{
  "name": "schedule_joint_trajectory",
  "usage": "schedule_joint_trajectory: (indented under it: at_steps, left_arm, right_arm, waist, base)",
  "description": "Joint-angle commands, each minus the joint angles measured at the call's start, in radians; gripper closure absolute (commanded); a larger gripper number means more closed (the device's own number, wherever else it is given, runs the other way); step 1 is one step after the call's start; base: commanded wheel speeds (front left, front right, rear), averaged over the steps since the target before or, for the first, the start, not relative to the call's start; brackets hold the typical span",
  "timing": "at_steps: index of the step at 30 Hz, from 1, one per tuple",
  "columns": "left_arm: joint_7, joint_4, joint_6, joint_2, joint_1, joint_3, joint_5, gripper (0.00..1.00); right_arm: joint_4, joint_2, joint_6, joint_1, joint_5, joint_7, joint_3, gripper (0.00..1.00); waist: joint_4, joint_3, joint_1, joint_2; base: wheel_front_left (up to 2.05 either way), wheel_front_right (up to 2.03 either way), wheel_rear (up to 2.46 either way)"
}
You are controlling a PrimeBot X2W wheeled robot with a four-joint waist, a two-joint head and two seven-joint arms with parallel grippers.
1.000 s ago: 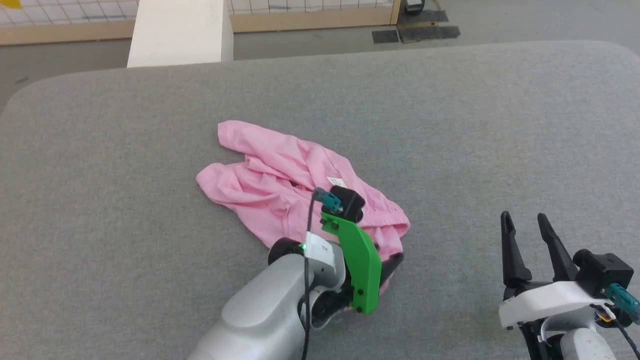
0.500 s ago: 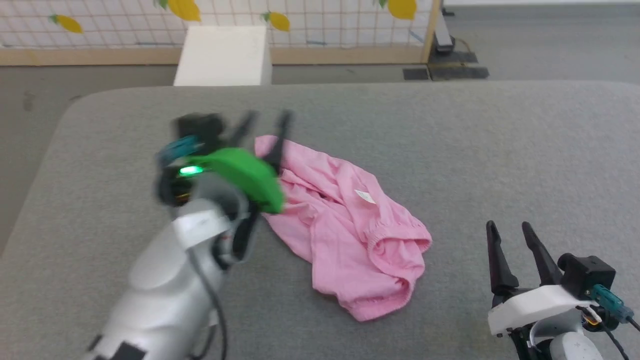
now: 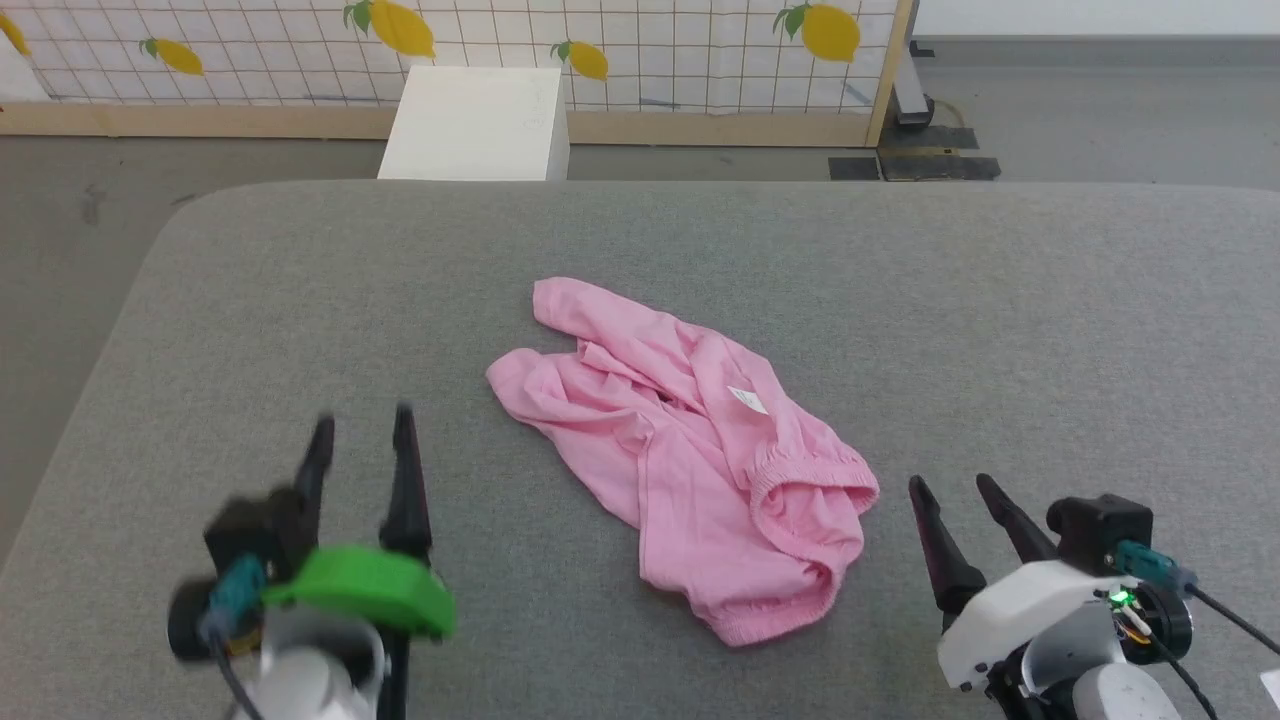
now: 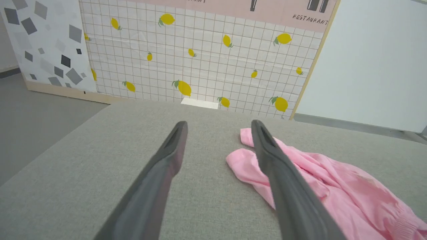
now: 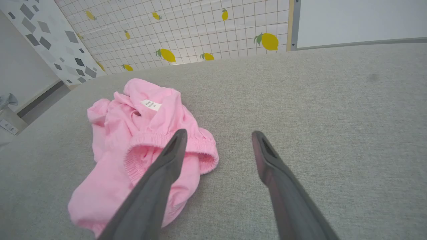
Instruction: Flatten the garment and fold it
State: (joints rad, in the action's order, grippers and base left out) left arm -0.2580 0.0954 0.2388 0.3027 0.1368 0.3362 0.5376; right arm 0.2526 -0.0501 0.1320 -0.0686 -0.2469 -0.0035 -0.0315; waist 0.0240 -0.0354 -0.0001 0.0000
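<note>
The garment [image 3: 690, 450] lies crumpled at the middle of the grey table [image 3: 300, 300], a soft, light-pink knit full of creases. Its long axis runs diagonally, from the table's far left toward its near right. Two rounded lobes point to the far left, and the gathered, ruffled elastic opening [image 3: 800, 478] faces the near right. A small white label [image 3: 748, 399] lies face up on the fabric. The table's cover is a fine woven cloth with rounded corners. Above the table's near edge, the left gripper [image 3: 362, 420] and the right gripper [image 3: 950, 485] flank the garment, both spread wide and holding nothing.
</note>
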Motion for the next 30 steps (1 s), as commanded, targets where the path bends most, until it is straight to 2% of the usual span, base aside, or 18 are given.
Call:
schedule_joint_trajectory:
  at_steps: [1,7,11,16,19,23,24,25,26,30]
  left_arm:
    - [-0.003,-0.014,-0.004,-0.018,-0.034,-0.018,-0.013,0.00]
    - [-0.004,-0.054,-0.048,-0.102,-0.111,-0.104,-0.072,0.00]
    - [-0.004,-0.052,-0.086,-0.143,-0.111,-0.128,-0.113,0.00]
    - [-0.004,-0.049,-0.123,-0.179,-0.095,-0.150,-0.155,0.00]
    - [-0.004,-0.042,-0.145,-0.200,-0.088,-0.160,-0.172,0.00]
    - [-0.004,-0.034,-0.167,-0.220,-0.082,-0.184,-0.187,0.00]
    - [-0.004,-0.033,-0.172,-0.223,-0.081,-0.190,-0.190,0.00]
    - [-0.004,-0.032,-0.176,-0.227,-0.080,-0.197,-0.195,0.00]
    - [-0.004,-0.032,-0.179,-0.230,-0.079,-0.203,-0.199,0.00]
    - [-0.004,-0.028,-0.194,-0.240,-0.074,-0.217,-0.215,0.00]
  right_arm:
    - [-0.006,0.000,-0.001,-0.019,-0.002,0.019,-0.007,0.00]
    - [-0.005,0.000,-0.001,-0.114,0.017,0.148,-0.082,0.00]
    - [0.029,0.000,-0.001,-0.207,0.046,0.305,-0.171,0.00]
    - [0.095,0.000,-0.001,-0.278,0.112,0.487,-0.215,0.00]
    - [0.126,0.000,-0.001,-0.296,0.163,0.537,-0.207,0.00]
    - [0.138,0.000,-0.001,-0.303,0.168,0.547,-0.199,0.00]
    - [0.141,0.000,-0.001,-0.304,0.162,0.553,-0.198,0.65]
    - [0.142,0.000,-0.001,-0.305,0.156,0.556,-0.199,0.87]
    - [0.137,0.000,-0.001,-0.308,0.149,0.550,-0.200,1.00]
    - [0.100,-0.002,-0.001,-0.316,0.113,0.537,-0.175,1.00]
  waist:
    - [-0.003,-0.005,0.0001,0.0000]
    - [-0.034,-0.029,0.0001,0.0000]
    - [-0.065,-0.050,0.0001,0.0000]
    - [-0.098,-0.078,0.0001,0.0000]
    - [-0.115,-0.097,0.0001,0.0000]
    - [-0.124,-0.113,0.0001,0.0000]
    - [-0.124,-0.115,0.0001,0.0000]
    - [-0.125,-0.116,0.0001,0.0000]
    - [-0.124,-0.117,0.0001,0.0000]
    - [-0.120,-0.111,0.0001,0.0000]
  base:
    - [0.00,0.00,0.00]
    - [0.00,0.00,0.00]
    - [0.00,0.00,0.00]
    - [0.00,0.00,0.00]
    - [0.00,0.00,0.00]
    - [0.00,0.00,0.00]
    - [0.00,0.00,0.00]
    - [0.00,0.00,0.00]
    - [0.00,0.00,0.00]
    - [0.00,0.00,0.00]
